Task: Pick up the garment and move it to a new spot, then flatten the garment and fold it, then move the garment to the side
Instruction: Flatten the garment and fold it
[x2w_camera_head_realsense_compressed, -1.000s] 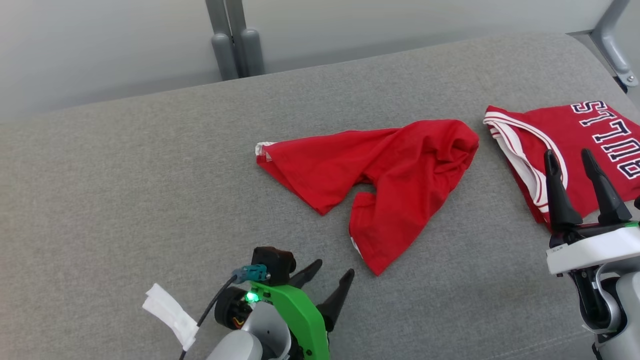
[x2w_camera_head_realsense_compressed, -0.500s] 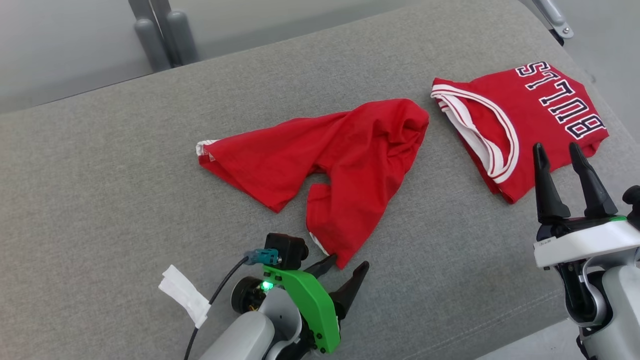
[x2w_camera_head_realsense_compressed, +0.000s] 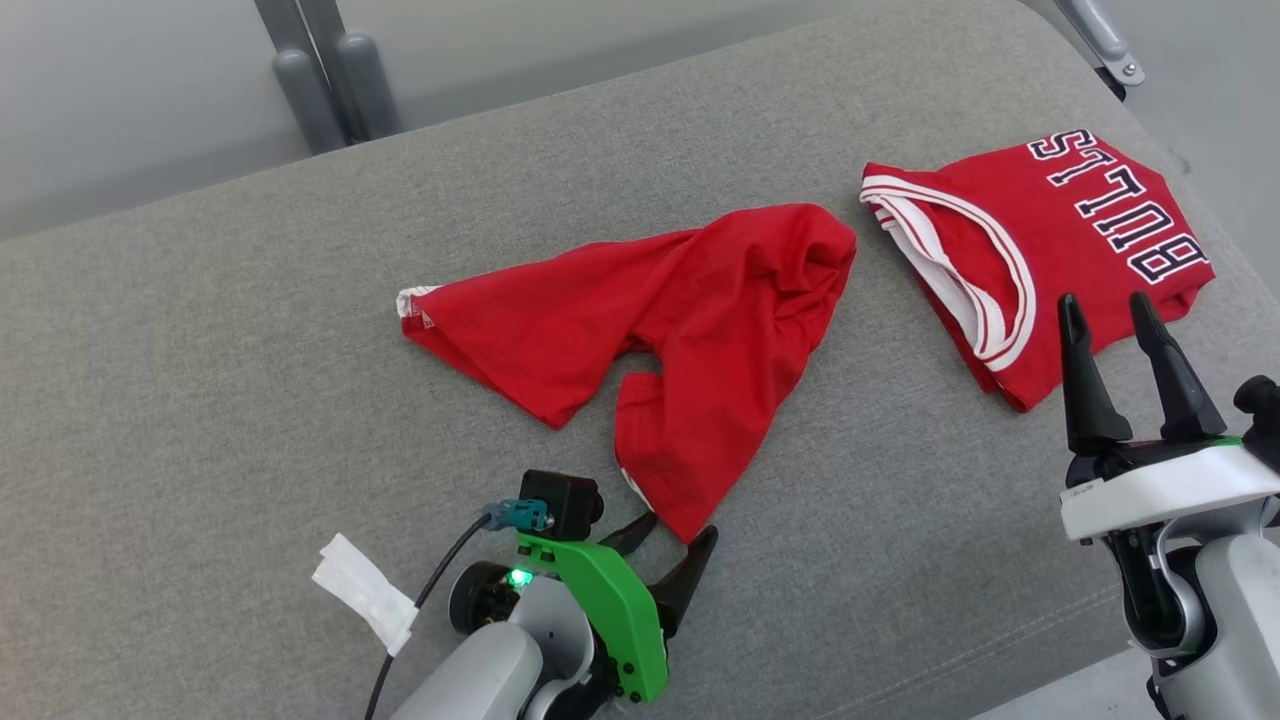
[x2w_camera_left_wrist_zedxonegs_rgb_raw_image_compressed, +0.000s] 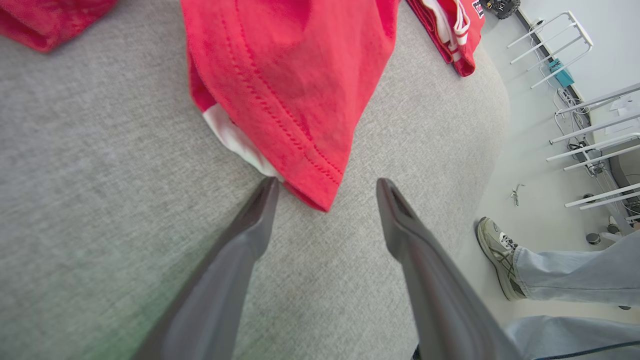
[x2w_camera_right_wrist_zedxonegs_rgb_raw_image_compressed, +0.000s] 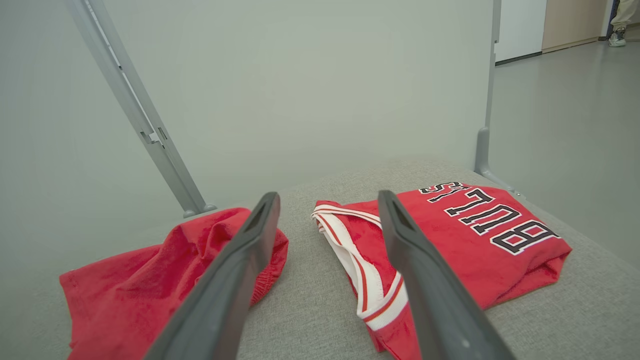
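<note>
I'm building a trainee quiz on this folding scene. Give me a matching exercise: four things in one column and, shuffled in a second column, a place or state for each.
1. crumpled garment
2. lettered jersey
3. left tool
4. right tool

A. folded, at the right end of the cushion
B. open, tips at a hem corner
C. open, tips by the folded piece
D. bunched, mid-cushion

Pairs: 1-D, 2-A, 3-B, 4-C.

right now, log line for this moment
left pincer: open, by crumpled garment corner | right pincer: open, empty | jersey: folded, apart
</note>
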